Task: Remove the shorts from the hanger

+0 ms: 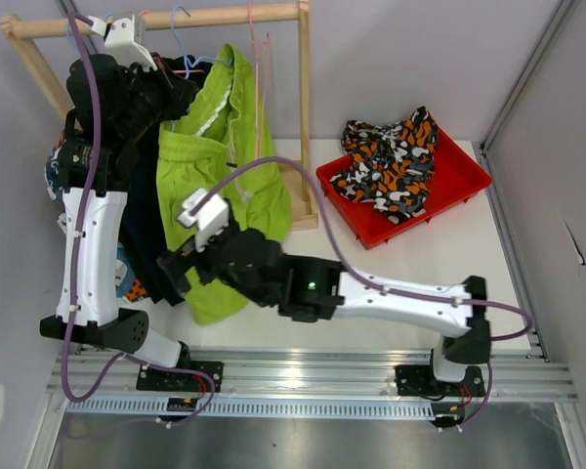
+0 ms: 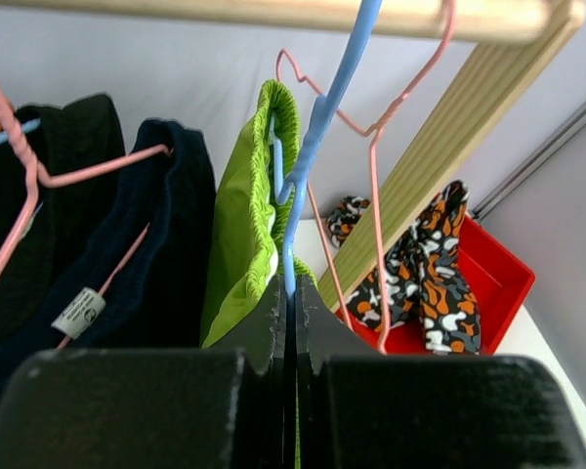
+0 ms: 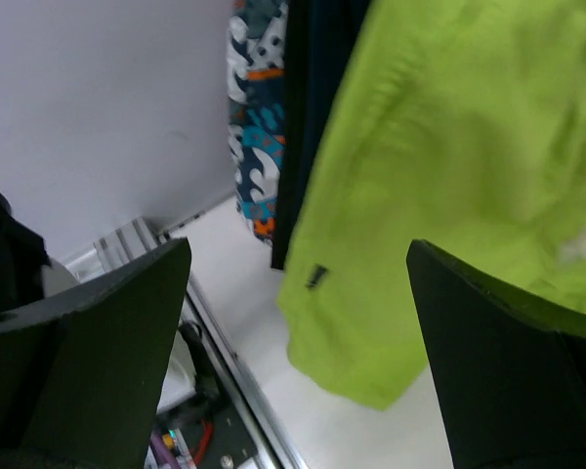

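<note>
Inspection of the step in hand: removal of the lime green shorts [image 1: 220, 147] from the blue hanger [image 2: 322, 107] is being judged as begun but not completed. These shorts are being carried by that hanger on the wooden rack [image 1: 304, 117] at the far left corner of the surface [image 1: 449, 283]. The dark navy shorts [image 2: 156, 244] are hanging just beside them. The camouflage shorts [image 1: 391, 161] are lying in the red bin [image 1: 469, 186] at the far right edge, off any hanger.

The left fingers [image 2: 278, 313] are being pressed together on the wire of the blue hanger, just below the rod. The right fingers [image 1: 176, 269] are being held spread wide and empty, near the lower hem of the lime green shorts. No contact is being shown in the wrist view.

The following is being recommended:
- A thick fold of lime fabric alone is to be taken, well clear of the navy pair beside it.
- The pull is to be directed downward and toward the near edge, so that the waistband is being drawn off the hanger rather than dragged against it.
- The left grip is to be held firm, as the hook is being judged liable to lift off the rod.
- The fabric is floppy, so a thin pinch at the hem is being judged likely to slip.

How the waistband is being fastened to the hanger cannot be told.
</note>
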{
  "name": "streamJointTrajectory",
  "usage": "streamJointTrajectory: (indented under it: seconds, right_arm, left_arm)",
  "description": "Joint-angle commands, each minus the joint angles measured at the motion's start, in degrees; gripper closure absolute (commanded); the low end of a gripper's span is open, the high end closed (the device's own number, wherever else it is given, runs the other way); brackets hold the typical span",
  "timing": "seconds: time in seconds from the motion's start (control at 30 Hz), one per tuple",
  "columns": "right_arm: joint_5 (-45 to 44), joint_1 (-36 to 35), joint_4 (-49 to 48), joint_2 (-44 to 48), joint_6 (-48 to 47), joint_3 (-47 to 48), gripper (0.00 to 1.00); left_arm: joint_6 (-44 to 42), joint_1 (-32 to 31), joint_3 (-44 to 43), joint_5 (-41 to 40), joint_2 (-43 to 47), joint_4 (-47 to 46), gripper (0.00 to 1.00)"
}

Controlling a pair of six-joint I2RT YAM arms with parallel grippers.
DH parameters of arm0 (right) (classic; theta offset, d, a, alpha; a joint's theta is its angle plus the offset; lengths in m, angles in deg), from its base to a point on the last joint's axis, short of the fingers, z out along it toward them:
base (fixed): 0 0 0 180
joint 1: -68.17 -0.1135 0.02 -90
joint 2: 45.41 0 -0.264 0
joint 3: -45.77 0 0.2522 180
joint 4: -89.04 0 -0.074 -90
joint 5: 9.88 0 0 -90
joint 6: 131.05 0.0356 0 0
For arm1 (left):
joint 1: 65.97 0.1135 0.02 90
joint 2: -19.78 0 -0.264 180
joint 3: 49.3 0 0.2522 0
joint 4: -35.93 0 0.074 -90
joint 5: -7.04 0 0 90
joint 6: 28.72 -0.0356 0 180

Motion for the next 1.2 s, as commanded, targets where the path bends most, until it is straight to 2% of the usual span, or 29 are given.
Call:
streamJointTrajectory:
  seconds: [0.0,0.2,0.27,0.37,0.4,0.43,0.47,0.5,0.53,0.67,0.7,0.83,0.9,1.0,1.1,1.17]
  right_arm:
    - [-5.7,-0.84,1.24,-6.14,-1.86,12.07,0.01]
    - [-11.15,-0.23,0.28,-16.62,-2.12,20.62,0.01]
    - [-13.43,0.3,-1.29,-17.77,-1.95,20.19,0.01]
    - [-16.25,1.36,-2.61,-18.92,-0.72,18.0,0.07]
    - [-16.86,1.97,-2.71,-18.92,-0.11,17.3,0.38]
    - [-17.39,2.15,-3.32,-18.57,0.68,16.42,0.56]
    - [-17.74,2.24,-3.5,-18.31,0.87,14.41,0.69]
    - [-18.01,2.06,-3.5,-17.87,1.3,13.52,0.96]
    - [-18.88,1.45,-3.5,-16.65,2.0,12.38,1.0]
    - [-21.61,-3.64,-5.6,-11.3,1.83,2.2,1.0]
    - [-21.96,-5.13,-5.78,-10.14,2.18,-3.05,1.0]
    - [-26.61,-13.39,-5.7,-3.9,8.85,-17.64,1.0]
    - [-26.98,-17.09,-3.25,-2.14,16.46,-21.1,1.0]
    - [-29.69,-21.13,0.89,-2.31,23.17,-24.63,1.0]
    - [-30.14,-21.41,3.79,-3.27,26.17,-25.16,1.0]
    - [-30.58,-20.8,2.4,-3.19,24.87,-25.6,1.0]
  left_arm:
    - [0.84,-0.28,1.14,-0.36,4.87,-4.61,1.0]
    - [0.49,-0.28,3.69,0.35,7.86,-3.73,1.0]
    - [0.58,-0.28,3.95,1.31,8.91,-3.29,1.0]
    - [0.84,-0.19,4.13,1.84,10.23,-3.2,1.0]
    - [0.84,-0.19,4.82,1.84,11.19,-3.29,1.0]
    - [0.75,-0.19,5.0,1.93,11.55,-3.37,1.0]
    - [0.58,-0.19,5.44,1.84,11.9,-3.37,1.0]
    - [0.4,-0.19,5.71,1.58,12.08,-3.37,1.0]
    - [0.23,-0.19,5.62,1.4,12.0,-3.29,1.0]
    - [-0.65,-0.19,4.48,0.0,11.12,-3.02,1.0]
    - [-0.83,-0.19,4.04,-0.53,10.77,-2.94,1.0]
    - [-1.36,-0.19,-0.69,-1.41,8.48,-1.88,1.0]
    - [-1.62,-0.1,-1.67,-1.67,7.52,-2.05,1.0]
    - [-1.88,0.16,-3.17,-2.47,6.2,-1.53,1.0]
    - [-1.36,0.25,-3.34,-1.68,5.84,-1.35,1.0]
    - [-0.74,0.25,-2.73,-0.1,6.1,-1.18,1.0]
